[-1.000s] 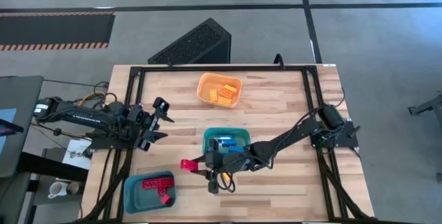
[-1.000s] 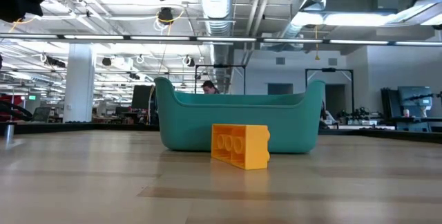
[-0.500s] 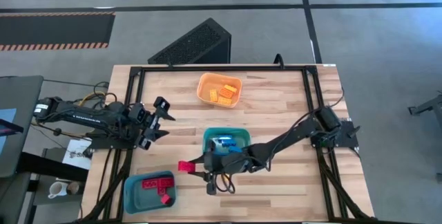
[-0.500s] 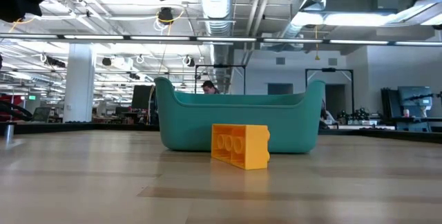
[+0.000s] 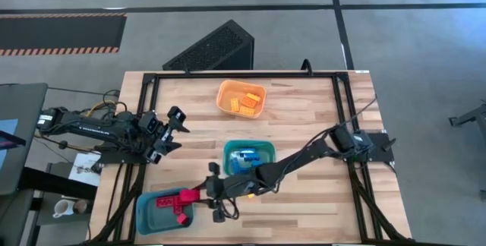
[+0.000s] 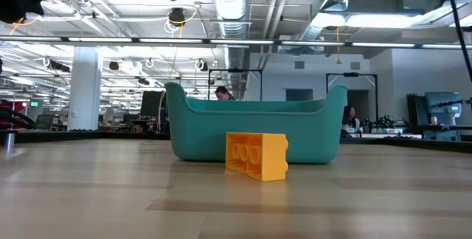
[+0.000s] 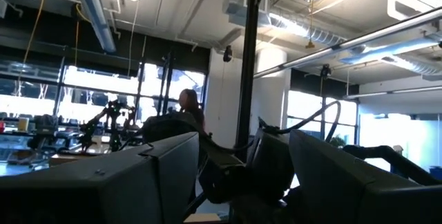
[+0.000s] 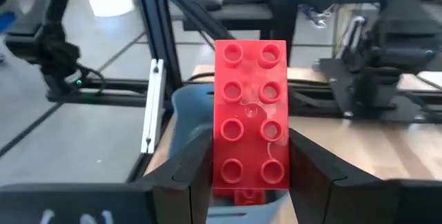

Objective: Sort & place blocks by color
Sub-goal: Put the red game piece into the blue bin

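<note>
The red studded plastic brick (image 8: 251,119) is now at the near edge of the blue rectangular plastic bin (image 5: 150,212), while one second ago it was in the open space between this bin and the teal rectangular plastic bin (image 5: 262,148); the right arm has carried it toward the left side of the table. In the high view the brick (image 5: 188,195) hangs just over the bin's right rim, with its long axis lying along the line of the arm, pointing from the gripper out toward the bin. In the right wrist view its studded face is turned to the camera, two studs wide and four long, and it sticks out forward past the fingers. The right gripper (image 8: 250,175) pinches this brick by its long sides, one dark finger (image 8: 190,165) on each side. Inside the blue bin lie other red bricks (image 5: 171,202). The teal bin holds blue bricks (image 5: 244,159), and the orange rectangular plastic bin (image 5: 225,108) at the far side holds yellow bricks (image 5: 247,100). In the low view one yellow studded brick (image 6: 257,155) lies on the wooden table (image 6: 110,195) just in front of the teal bin, its hollow underside facing the camera; its place is the same as before. The left gripper (image 5: 171,134) waits at the left edge of the table with its fingers spread, as one second ago.
</note>
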Available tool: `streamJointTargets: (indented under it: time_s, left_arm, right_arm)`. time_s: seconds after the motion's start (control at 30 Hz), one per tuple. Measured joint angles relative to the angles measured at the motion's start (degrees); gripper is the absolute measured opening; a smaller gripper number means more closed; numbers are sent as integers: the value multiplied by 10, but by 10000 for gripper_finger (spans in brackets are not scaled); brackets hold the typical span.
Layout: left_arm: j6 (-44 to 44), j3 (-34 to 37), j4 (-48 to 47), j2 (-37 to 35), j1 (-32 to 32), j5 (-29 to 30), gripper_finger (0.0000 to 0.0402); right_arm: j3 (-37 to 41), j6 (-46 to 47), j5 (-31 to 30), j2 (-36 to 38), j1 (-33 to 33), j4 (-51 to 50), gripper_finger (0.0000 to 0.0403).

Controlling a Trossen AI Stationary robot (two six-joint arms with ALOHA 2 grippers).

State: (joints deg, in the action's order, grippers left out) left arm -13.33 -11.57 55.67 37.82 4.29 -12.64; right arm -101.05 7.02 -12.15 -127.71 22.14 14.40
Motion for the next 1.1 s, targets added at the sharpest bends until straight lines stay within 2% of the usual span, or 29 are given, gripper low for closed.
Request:
streamJointTargets:
  time_s: [0.2, 0.27, 0.47, 0.57, 0.8, 0.93, 1.1]
  left_arm:
    - [1, 0, -7, 0, 0, 5, 215]
    - [1, 0, -12, 1, 0, 9, 215]
    - [2, 0, -15, 0, 0, 10, 215]
    - [2, 0, -24, 0, 0, 12, 215]
    - [2, 0, -23, 0, 0, 13, 215]
    - [2, 0, -23, 0, 0, 13, 215]
    - [2, 0, -25, 0, 0, 13, 215]
  right_arm:
    - [-73, 17, 49, -69, -9, 21, 159]
    - [-92, 20, 63, -87, -10, -5, 160]
    - [-160, 36, 122, -147, -10, -12, 180]
    - [-174, 43, 129, -159, -13, -23, 195]
    - [-175, 50, 123, -159, -13, -52, 247]
    - [-175, 51, 123, -157, -17, -77, 261]
    - [-175, 82, 109, -110, -20, -230, 259]
